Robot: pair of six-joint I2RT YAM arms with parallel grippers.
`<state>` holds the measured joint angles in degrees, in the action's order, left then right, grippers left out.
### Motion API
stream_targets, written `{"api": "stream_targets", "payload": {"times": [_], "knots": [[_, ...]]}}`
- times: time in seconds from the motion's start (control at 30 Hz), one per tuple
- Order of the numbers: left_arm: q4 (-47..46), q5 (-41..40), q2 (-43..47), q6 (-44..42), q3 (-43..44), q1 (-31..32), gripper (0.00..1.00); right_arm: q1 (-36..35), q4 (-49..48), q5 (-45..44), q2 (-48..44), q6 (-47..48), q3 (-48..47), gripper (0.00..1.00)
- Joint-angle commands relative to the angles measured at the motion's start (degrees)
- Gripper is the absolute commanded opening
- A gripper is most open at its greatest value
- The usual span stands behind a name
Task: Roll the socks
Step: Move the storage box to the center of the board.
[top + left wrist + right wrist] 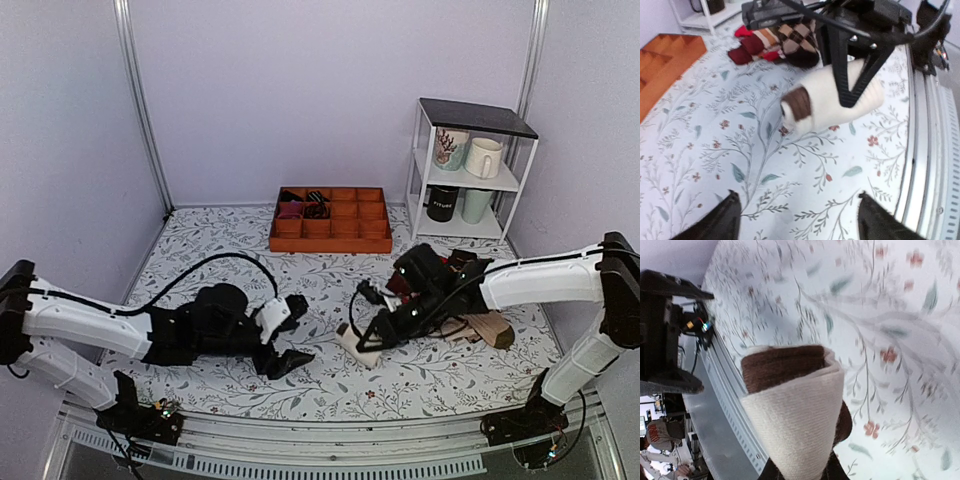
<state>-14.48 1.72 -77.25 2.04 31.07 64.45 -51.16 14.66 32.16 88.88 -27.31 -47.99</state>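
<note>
Beyond the rail (330, 452), from the top view: clamping the socks (357, 347) with the right tool (377, 332), its fingers holding the cream roll above the flowered counter (340, 275). Holding the left tool (292, 360) spread apart and gripping nothing, left of the roll and about as close to the rail. Showing an orange tray (330, 246) well beyond the rail near the back wall, and a white shelf (470, 182) of mugs (483, 157) to the tray's right. Showing a tan sock (490, 328) under the right arm, slightly farther from the rail than the roll.

Just left of the rail (930, 150), from the left wrist view: looking at the socks (825, 100) held up as a plump cream roll, a dark brown band (799, 102) at the near end, with one black finger of the right tool pressing across the top. Framing bare counter between the left tool's own fingertips (730, 220), standing wide apart and touching nothing. Showing an argyle sock (800, 42) and red striped socks (752, 45) past the roll, and the orange tray (665, 65) far from the rail.

Right of the rail (725, 390), from the right wrist view: pinching the socks (800, 415) between the right tool's dark fingers (769, 474) at the bottom edge, with cream fabric wrapping over a dark brown layer. Showing blurred flower print on the side away from the rail.
</note>
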Motion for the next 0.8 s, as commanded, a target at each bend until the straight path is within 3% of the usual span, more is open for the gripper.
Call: {"api": "stream_targets", "payload": {"times": [0.0,0.17,0.37,0.63,0.77], "knots": [[8.02,-5.35,9.13,1.29,-1.48,-4.92,0.97,6.13,6.91,-4.56,-2.54,6.35,-10.79,0.00],[8.07,-8.10,15.14,2.42,-1.54,-8.79,1.00,12.43,8.62,-10.75,3.73,10.74,-23.83,0.00],[12.26,-7.66,13.38,2.55,3.07,-11.96,1.00,20.49,10.03,-14.99,19.44,17.63,-43.64,0.00],[12.07,-5.26,12.55,3.10,4.52,-16.65,0.99,22.69,10.22,-20.77,38.04,37.63,-63.91,0.00],[11.24,-7.54,13.02,3.62,2.62,-19.21,0.99,23.02,8.88,-18.82,42.41,42.56,-67.03,0.00]]}}
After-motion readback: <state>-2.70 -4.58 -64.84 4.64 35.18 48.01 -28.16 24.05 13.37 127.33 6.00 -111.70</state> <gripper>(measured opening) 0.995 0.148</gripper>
